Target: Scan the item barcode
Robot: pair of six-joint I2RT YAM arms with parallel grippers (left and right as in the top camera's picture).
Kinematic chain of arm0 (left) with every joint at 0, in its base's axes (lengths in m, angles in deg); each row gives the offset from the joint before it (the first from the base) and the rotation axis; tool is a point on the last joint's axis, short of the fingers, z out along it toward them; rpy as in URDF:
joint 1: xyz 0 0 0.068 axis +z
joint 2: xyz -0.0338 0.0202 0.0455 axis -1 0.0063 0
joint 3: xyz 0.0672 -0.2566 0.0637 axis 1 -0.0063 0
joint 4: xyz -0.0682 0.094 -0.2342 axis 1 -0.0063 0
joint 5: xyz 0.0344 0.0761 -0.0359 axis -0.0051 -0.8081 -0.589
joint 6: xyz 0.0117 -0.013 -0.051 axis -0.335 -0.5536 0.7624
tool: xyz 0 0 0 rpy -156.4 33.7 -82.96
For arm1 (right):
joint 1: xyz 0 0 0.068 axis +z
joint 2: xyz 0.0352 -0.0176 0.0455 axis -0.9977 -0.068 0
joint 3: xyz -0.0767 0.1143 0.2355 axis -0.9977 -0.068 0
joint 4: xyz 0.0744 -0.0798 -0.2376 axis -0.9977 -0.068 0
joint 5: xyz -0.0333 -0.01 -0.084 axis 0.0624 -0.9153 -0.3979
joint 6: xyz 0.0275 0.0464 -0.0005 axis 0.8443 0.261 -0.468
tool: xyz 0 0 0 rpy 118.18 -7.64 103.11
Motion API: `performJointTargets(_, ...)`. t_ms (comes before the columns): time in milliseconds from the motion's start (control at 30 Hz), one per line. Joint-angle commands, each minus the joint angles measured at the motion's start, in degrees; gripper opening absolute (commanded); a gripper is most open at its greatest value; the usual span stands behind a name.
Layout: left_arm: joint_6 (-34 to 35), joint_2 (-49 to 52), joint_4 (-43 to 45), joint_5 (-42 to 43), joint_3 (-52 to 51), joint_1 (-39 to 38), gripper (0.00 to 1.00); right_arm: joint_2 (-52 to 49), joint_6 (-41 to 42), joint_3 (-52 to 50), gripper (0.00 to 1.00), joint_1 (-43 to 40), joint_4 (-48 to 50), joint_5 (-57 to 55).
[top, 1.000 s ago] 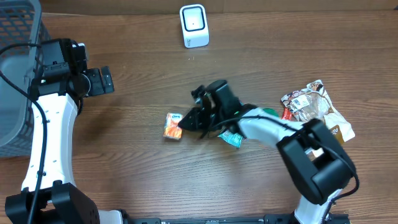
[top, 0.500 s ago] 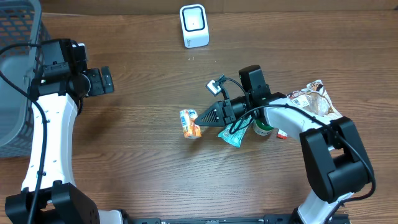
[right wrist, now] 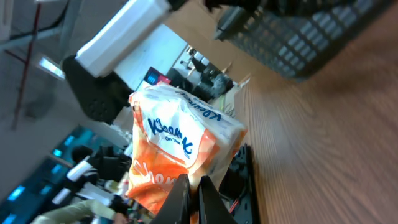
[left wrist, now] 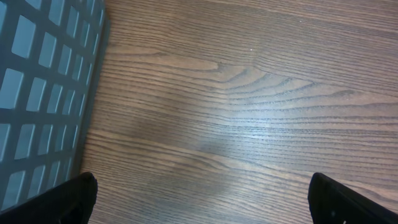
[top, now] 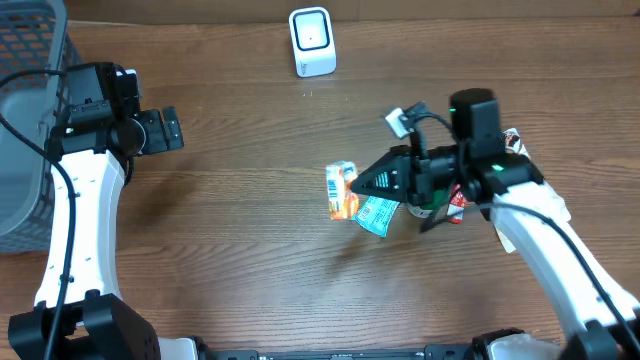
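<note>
text | orange-white packet (right wrist: pixel 184 148): blue script, seemingly "Kleenex", "On The…" beneath | else: unreadable

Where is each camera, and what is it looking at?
Overhead: above the table, looking down at both arms, scanner, basket.
Left wrist: on the left hand, looking down at table and basket; open fingertips show.
Right wrist: on the right hand, looking sideways at its pinched snack pack.
Shared: overhead also shows that snack pack.

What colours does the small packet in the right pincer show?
The packet is orange and white with blue lettering; the right wrist view shows it best.
</note>
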Motion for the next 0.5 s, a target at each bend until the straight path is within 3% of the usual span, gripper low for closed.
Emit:
performJointTargets(0,0.5,0.3,0.0,-0.1,0.4,-0.1,1.0,3.6,-1.1,0.4,0.04,-0.5,-0.4,1.9)
performJointTargets(467,0.5,0.3,0.0,-0.2,0.4,-0.1,1.0,4.8,-0.3,0.4,0.04,-0.5,-0.4,-2.3)
